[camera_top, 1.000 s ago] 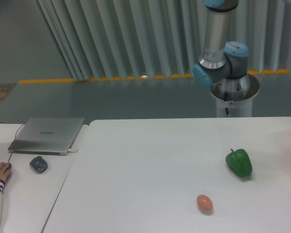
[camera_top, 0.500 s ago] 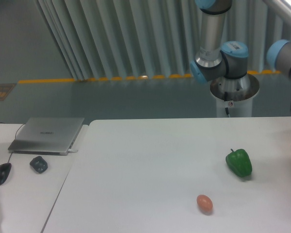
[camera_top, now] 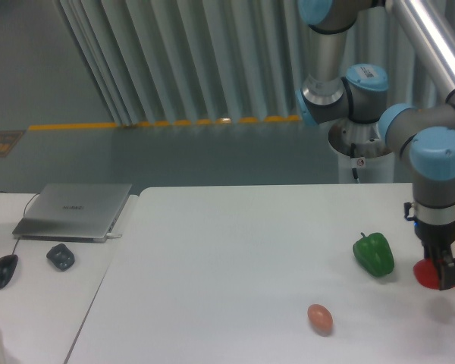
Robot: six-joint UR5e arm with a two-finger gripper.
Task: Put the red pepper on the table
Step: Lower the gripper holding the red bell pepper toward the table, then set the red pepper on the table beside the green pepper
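At the right edge of the view my gripper (camera_top: 440, 274) points straight down and is shut on the red pepper (camera_top: 424, 273). Only a glossy red part of the pepper shows beside the fingers, which hide the rest. It hangs a little above the white table (camera_top: 235, 250), with a faint shadow below it. The pepper sits just right of the green pepper (camera_top: 374, 254) and apart from it.
A small orange-pink egg-shaped thing (camera_top: 320, 318) lies near the front of the table. On the smaller desk at the left are a grey laptop (camera_top: 74, 210), a dark small object (camera_top: 61, 256) and a black mouse (camera_top: 3, 271). The arm's base (camera_top: 362, 148) stands behind the table.
The arm has swung in from the right, bringing the red pepper from the frame's right edge leftward and lower, beside the green pepper. The hand at the left desk has left the mouse.
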